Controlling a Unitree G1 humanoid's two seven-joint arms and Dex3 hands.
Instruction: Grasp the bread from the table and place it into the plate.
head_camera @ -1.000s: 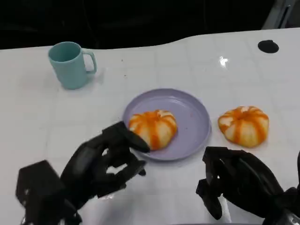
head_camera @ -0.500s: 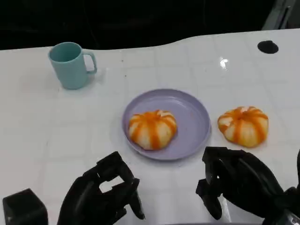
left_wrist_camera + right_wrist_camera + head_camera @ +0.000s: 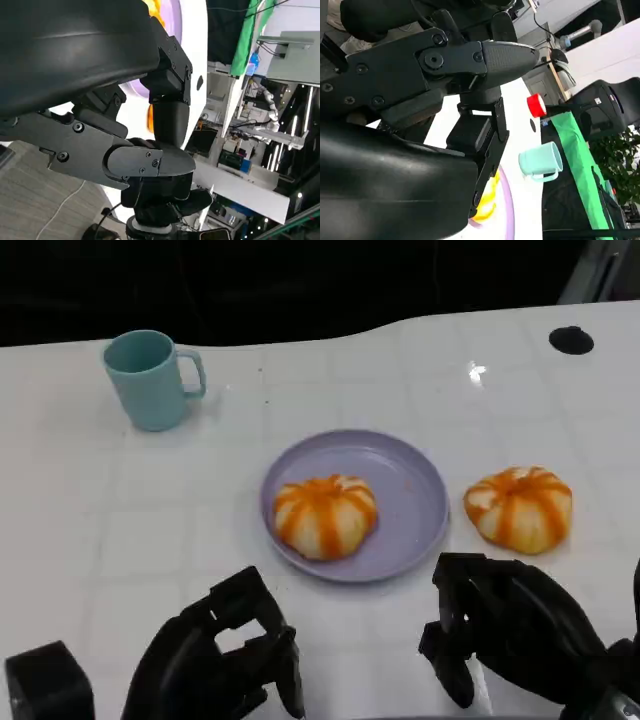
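Observation:
A round white bread with orange stripes [image 3: 325,515] lies on the left half of the lilac plate [image 3: 415,475] at the table's middle. A second bread of the same kind [image 3: 518,507] sits on the table just right of the plate. My left hand [image 3: 215,665] hangs low near the table's front edge, well short of the plate, its fingers loosely bent and holding nothing. Close in front of the second bread, my right hand [image 3: 505,635] is empty too, its fingers closed and drooping. The right wrist view catches a sliver of the plate [image 3: 508,215].
A teal mug [image 3: 150,378] stands at the back left, also seen in the right wrist view as the mug [image 3: 540,160]. A black round spot [image 3: 571,339] marks the far right corner. The table's dark back edge curves behind the plate.
My left hand has drawn back from the bread on the plate toward the front edge, leaving the bread there. The right hand and second bread have not moved.

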